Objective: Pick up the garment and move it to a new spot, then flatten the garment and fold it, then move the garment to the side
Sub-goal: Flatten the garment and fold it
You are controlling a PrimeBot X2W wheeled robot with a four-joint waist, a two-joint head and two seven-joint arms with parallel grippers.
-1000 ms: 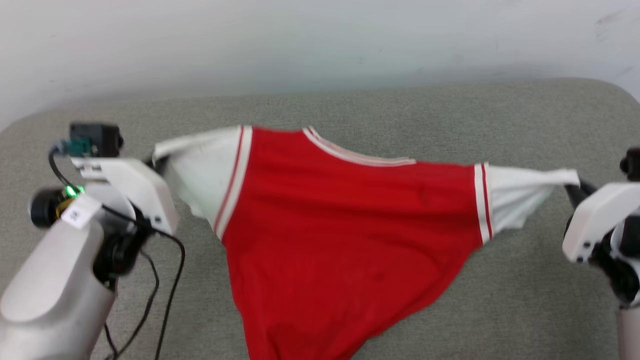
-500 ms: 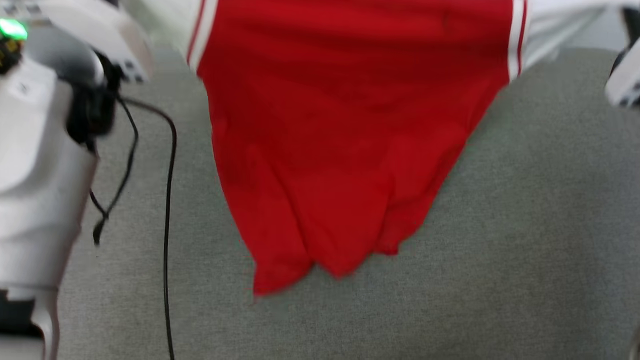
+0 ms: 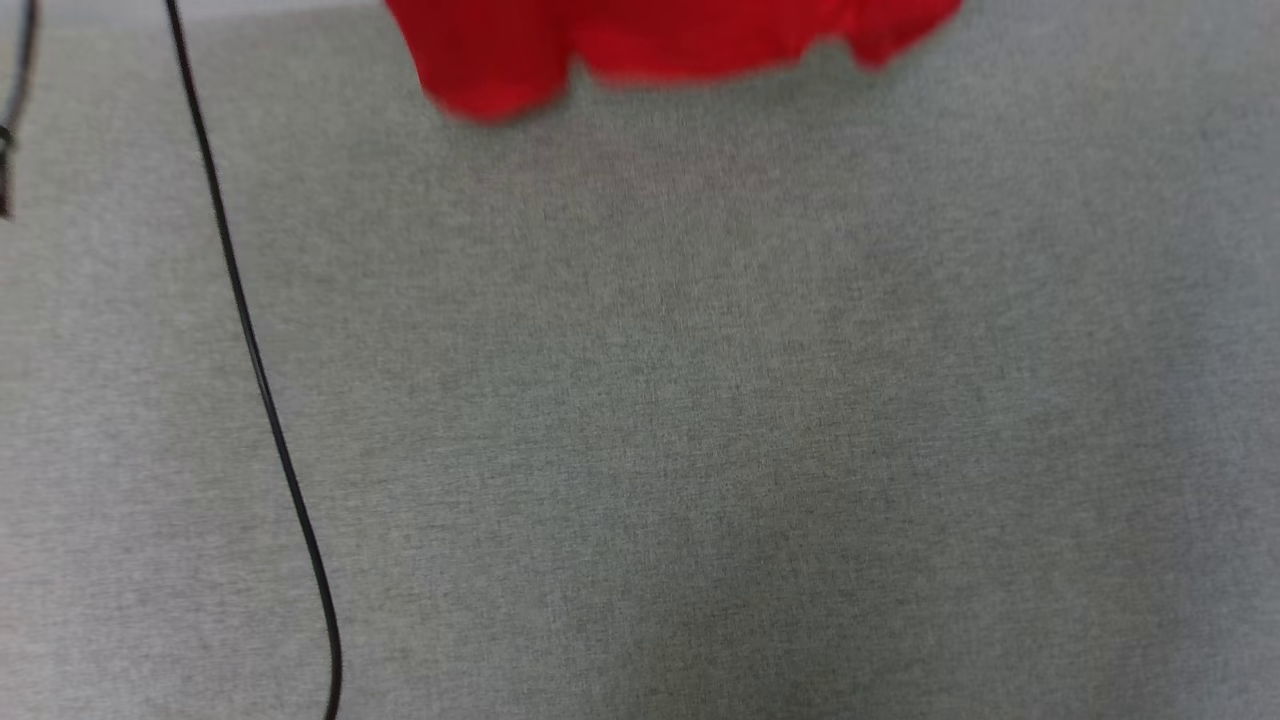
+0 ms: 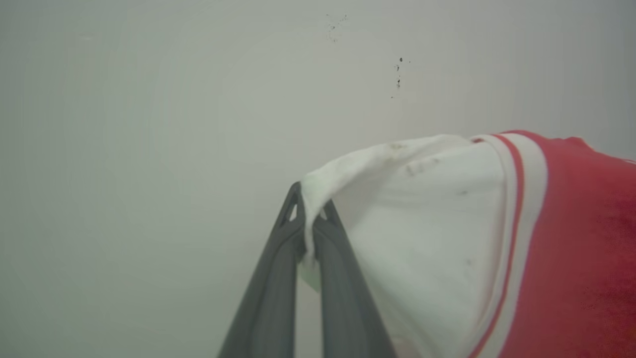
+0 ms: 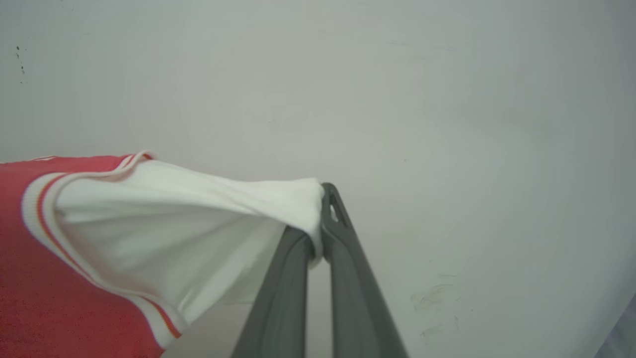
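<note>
The left pincer (image 4: 310,206) was pressed shut on the edge of one white sleeve (image 4: 422,238) of the red jersey T-shirt (image 4: 576,258), and a bit of cloth poked out past its tips. In the left wrist view the sleeve spread away to the right of that pincer, then came a red-and-white stripe, then the red body. The right pincer (image 5: 318,219) was pinching the other white sleeve (image 5: 174,233) the same way, and the shirt stretched off to its left in the right wrist view. A pale wall (image 4: 149,99) with a few small dark marks stood beyond both pincers. In the head view the shirt's red bottom edge showed, blurry, at the top, over the grey cloth-topped bench (image 3: 720,420). A thin black cable (image 3: 252,350) ran down the left side.
</note>
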